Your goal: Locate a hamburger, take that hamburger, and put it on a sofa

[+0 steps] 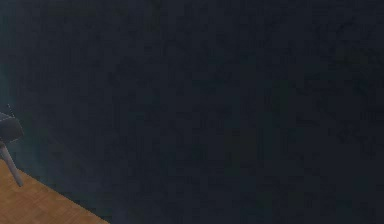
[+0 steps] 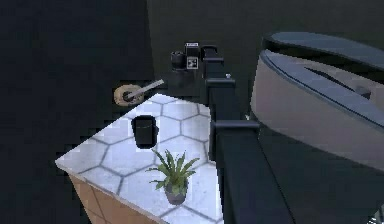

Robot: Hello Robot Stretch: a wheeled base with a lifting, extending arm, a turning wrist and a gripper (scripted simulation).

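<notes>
In the arm side view the arm (image 2: 235,150) rises as a dark bar beside the surface (image 2: 110,160), a white top tiled in hexagons over a wood-coloured side. It ends at the white marked squares (image 2: 211,64) past the top's far edge. Left of the squares, thin fingers (image 2: 150,87) slant down and leftward, and at their far end hangs a round tan thing (image 2: 127,95) (its flat, bun-coloured shape suits the hamburger). It hangs just off the surface's far corner, clear of the top, with only dark wall behind it, so the jaws hold it; how the jaws themselves stand cannot be told. On the surface a dark cup (image 2: 145,130) stands upright near the far corner, and a small spiky green plant (image 2: 175,172) in a grey pot stands nearer the camera, just beside the arm. Close against the arm's right lies a bulky grey-blue sofa (image 2: 320,100) with a rounded edge; the tan thing is well apart from it, on the arm's other side. The forward view looks onto a dark expanse (image 1: 220,100), with a wedge of wood floor (image 1: 40,200) in its lower left corner and a small dark shape (image 1: 8,135) at its left edge, too little of it seen to name.
</notes>
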